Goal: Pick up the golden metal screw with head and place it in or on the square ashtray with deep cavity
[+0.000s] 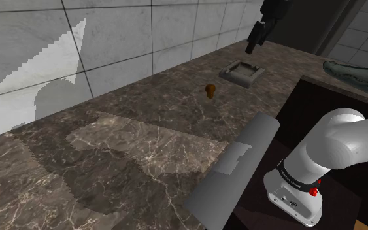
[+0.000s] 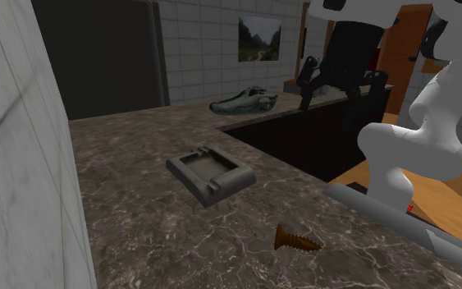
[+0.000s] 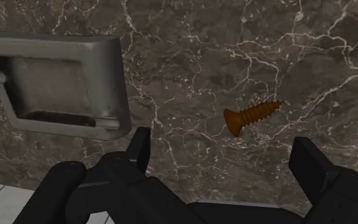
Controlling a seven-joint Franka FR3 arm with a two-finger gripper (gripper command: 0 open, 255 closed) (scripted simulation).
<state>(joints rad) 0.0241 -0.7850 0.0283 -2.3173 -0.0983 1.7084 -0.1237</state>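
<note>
**Screw lies below your open hand, lengthwise across the gap**

Your hand hangs well above the tabletop, pointing down, fingers spread wide and holding nothing. The brownish-gold screw lies flat below it, nearer one finger and apart from the grey square ashtray by the other. Its long axis runs nearly finger to finger, head toward the ashtray, so you'll likely need to turn the wrist before descending.

My gripper hangs over the worktop, above the stretch between two things. The screw lies on its side on the worktop. The ashtray sits near it without touching, closer to the worktop's far end.
</note>
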